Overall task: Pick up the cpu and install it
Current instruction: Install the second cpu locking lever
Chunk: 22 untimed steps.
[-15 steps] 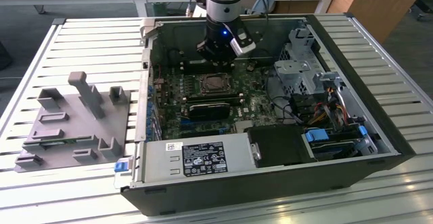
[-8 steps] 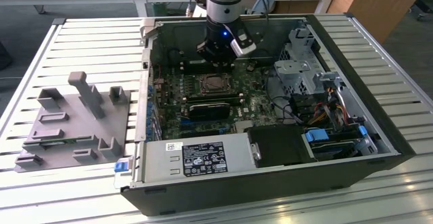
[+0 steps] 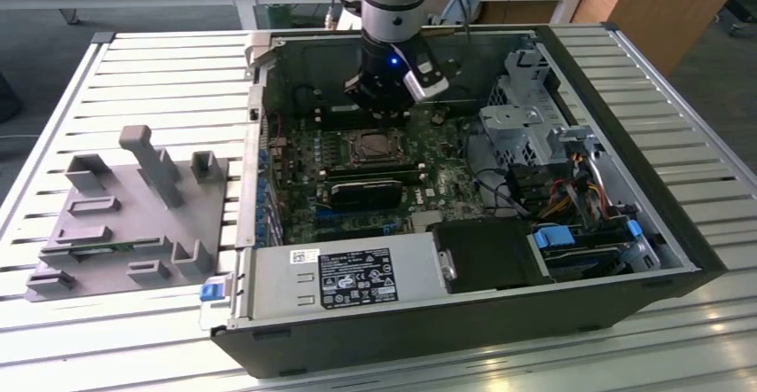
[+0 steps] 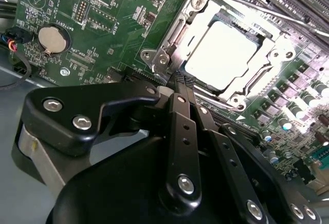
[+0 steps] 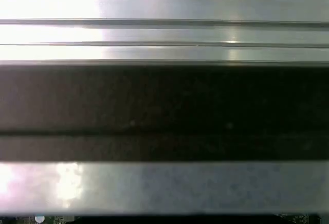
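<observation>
Cpu (image 4: 225, 54) seated in motherboard (image 4: 118, 13) socket; end effector (image 4: 177, 82) fingers together, empty, just above socket's edge.

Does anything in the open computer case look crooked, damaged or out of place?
Nothing stands out. The cpu lies flat and square in its socket on the motherboard, with the metal frame around it. The gripper is above the socket's edge, holding nothing.

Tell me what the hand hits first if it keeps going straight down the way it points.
Most likely the socket's metal frame at the cpu's edge. The hand points there in the second wrist view, though depth is unclear.
</observation>
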Each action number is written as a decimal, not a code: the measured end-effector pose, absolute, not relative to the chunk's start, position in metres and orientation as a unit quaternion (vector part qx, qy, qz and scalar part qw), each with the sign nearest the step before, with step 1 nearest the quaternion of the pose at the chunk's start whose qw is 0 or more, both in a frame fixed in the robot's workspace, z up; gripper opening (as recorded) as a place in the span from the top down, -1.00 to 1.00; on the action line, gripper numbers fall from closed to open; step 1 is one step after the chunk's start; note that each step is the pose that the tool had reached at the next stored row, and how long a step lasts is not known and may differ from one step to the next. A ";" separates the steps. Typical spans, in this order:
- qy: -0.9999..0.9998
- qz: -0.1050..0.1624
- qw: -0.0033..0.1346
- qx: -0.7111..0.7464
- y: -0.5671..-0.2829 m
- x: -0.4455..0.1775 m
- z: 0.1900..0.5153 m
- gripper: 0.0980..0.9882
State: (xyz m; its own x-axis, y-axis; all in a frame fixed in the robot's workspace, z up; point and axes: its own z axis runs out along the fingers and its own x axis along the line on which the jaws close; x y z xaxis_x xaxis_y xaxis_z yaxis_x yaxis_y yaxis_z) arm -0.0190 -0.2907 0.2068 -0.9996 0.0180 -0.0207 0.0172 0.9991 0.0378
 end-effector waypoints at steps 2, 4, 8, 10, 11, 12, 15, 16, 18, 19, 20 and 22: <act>1.000 0.019 0.011 0.009 -0.292 -0.019 0.207 0.98; 1.000 0.019 0.011 0.009 -0.294 -0.019 0.207 0.98; 1.000 0.019 0.010 0.009 -0.298 -0.019 0.207 0.98; 1.000 0.019 0.011 0.009 -0.300 -0.019 0.207 0.98; 1.000 0.019 0.011 0.009 -0.301 -0.019 0.207 0.98; 1.000 0.019 0.011 0.009 -0.301 -0.019 0.207 0.98; 1.000 0.019 0.011 0.009 -0.301 -0.019 0.213 0.98; 1.000 0.019 0.011 0.009 -0.301 -0.019 0.216 0.98; 1.000 0.019 0.011 0.009 -0.301 -0.019 0.223 0.98; 1.000 0.019 0.010 0.009 -0.301 -0.019 0.233 0.98; 1.000 0.019 0.010 0.009 -0.301 -0.019 0.237 0.98; 1.000 0.019 0.010 0.009 -0.301 -0.019 0.244 0.98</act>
